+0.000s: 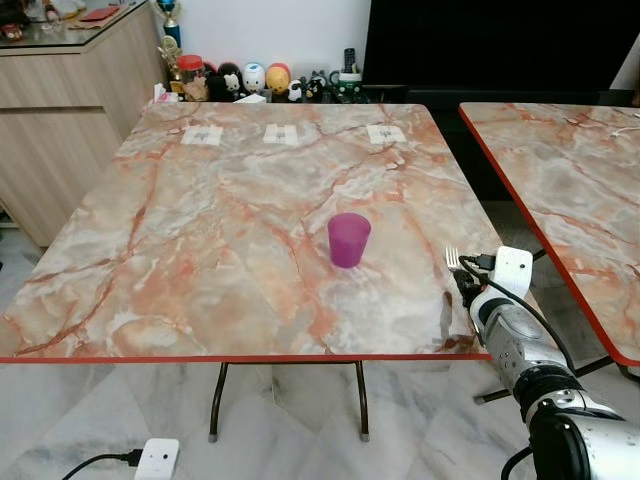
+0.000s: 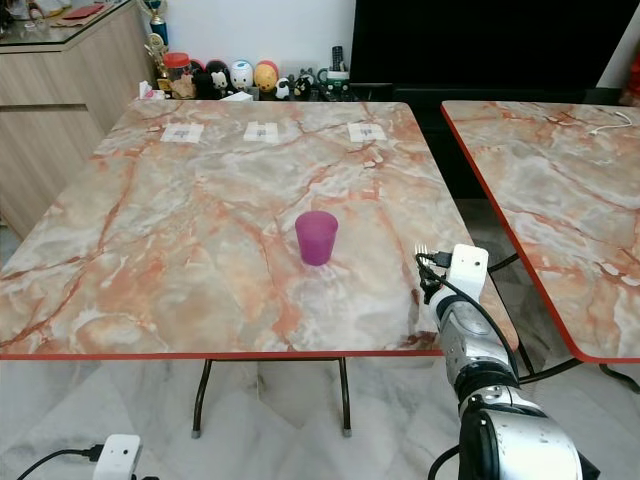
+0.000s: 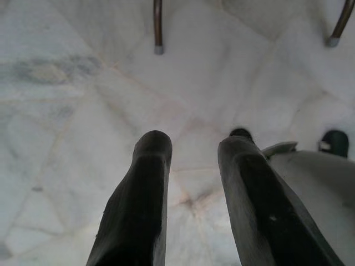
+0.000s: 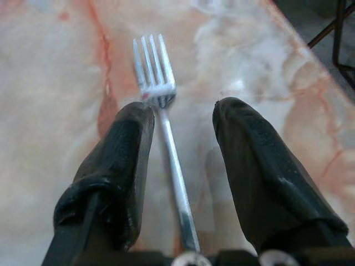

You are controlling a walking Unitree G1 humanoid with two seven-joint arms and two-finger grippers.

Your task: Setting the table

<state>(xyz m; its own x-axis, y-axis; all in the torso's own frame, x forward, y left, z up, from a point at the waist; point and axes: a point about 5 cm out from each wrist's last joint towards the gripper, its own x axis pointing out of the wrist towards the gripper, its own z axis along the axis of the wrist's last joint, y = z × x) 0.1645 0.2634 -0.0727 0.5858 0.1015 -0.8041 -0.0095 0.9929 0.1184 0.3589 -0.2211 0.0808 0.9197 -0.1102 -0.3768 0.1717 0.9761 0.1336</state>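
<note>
The right claw [image 4: 180,138] gapes around a fork [image 4: 163,127] near the table [image 1: 200,250] edge; loosely held, the fork could slip floorward.

The right arm [image 1: 520,345] is reaching forward and up, its silver forearm showing at the lower right; the right gripper [image 4: 180,119] is keeping its two black fingers [image 4: 119,160] apart; the left gripper [image 3: 191,149] is hanging down, fingers parted.

Figurines [image 1: 250,78] line the table's far side — a wooden cabinet [image 1: 60,110] left, the left wrist's white camera housing above the floor.
</note>
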